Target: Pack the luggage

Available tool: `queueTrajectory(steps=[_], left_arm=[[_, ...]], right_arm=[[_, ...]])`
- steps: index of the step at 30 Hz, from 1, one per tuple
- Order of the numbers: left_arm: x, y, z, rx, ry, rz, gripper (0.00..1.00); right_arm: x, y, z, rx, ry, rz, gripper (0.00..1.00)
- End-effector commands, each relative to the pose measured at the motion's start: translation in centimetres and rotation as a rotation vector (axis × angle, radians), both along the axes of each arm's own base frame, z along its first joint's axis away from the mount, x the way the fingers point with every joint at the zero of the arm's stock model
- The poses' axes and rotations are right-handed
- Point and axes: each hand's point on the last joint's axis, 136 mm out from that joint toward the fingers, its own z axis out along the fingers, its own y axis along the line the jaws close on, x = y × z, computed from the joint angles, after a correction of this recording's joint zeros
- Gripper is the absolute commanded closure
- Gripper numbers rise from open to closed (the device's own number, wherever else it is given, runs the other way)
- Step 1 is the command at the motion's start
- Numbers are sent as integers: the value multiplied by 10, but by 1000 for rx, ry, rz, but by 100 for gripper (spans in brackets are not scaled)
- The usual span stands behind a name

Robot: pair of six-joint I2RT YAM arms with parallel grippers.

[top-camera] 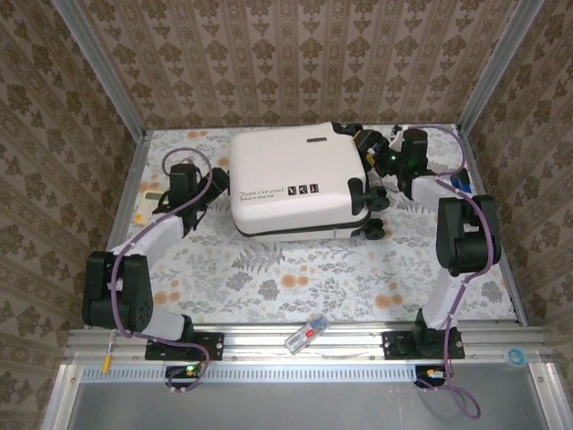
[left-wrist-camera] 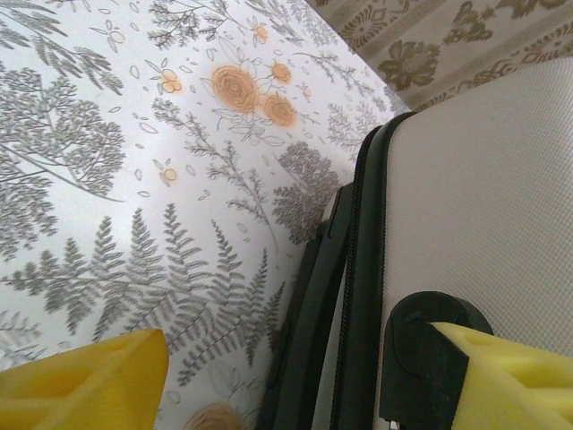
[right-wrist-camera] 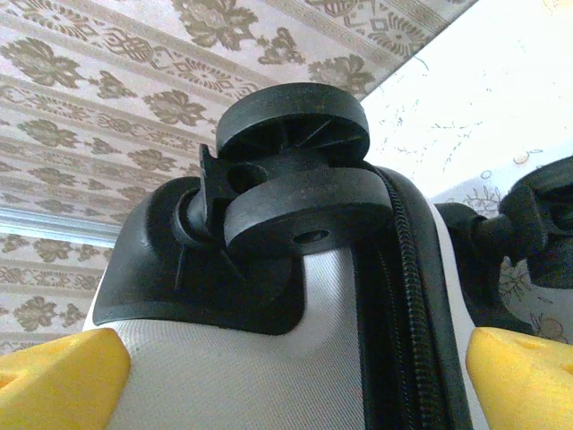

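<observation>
Left claw [left-wrist-camera: 295,358]: released, spread wide; yellow foam pads [left-wrist-camera: 81,381] straddle the shell edge.
Right claw [right-wrist-camera: 291,376]: released, fully spread; caster [right-wrist-camera: 295,170] dead ahead, above the pads.
Luggage [top-camera: 291,184]: closed, lying flat between both claws.
Step, likely: opening or steadying the lid. Set pads square on the rim, clear of the zip [right-wrist-camera: 407,296]; avoid pinching the swivelling caster.
Materials: fine-textured white hard shell, ribbed black zip, hard plastic wheels, smooth floral tablecloth [left-wrist-camera: 134,179].
</observation>
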Motion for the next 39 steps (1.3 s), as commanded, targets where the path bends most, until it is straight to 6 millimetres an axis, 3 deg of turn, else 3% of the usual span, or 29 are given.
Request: queueTrajectory(steps=[1, 8, 13, 19, 26, 34, 39], left_arm=[[-33, -91, 30, -42, -57, -405, 23], [-41, -130, 60, -40, -142, -526, 23], [-56, -156, 65, -23, -162, -584, 23], [-72, -171, 75, -21, -189, -612, 23], [-94, -173, 83, 10, -220, -598, 22], [-107, -142, 79, 75, -207, -517, 20], [-104, -123, 78, 99, -207, -470, 19]], right_arm=[[-72, 121, 26, -2, -46, 521, 1], [-79, 128, 54, -44, -83, 617, 10], [-77, 135, 65, -37, -103, 662, 13], [-64, 144, 91, -34, -155, 690, 13], [-54, 179, 98, -23, -156, 761, 14], [-72, 236, 94, 7, -163, 856, 16], [-78, 245, 98, 3, -167, 869, 16]])
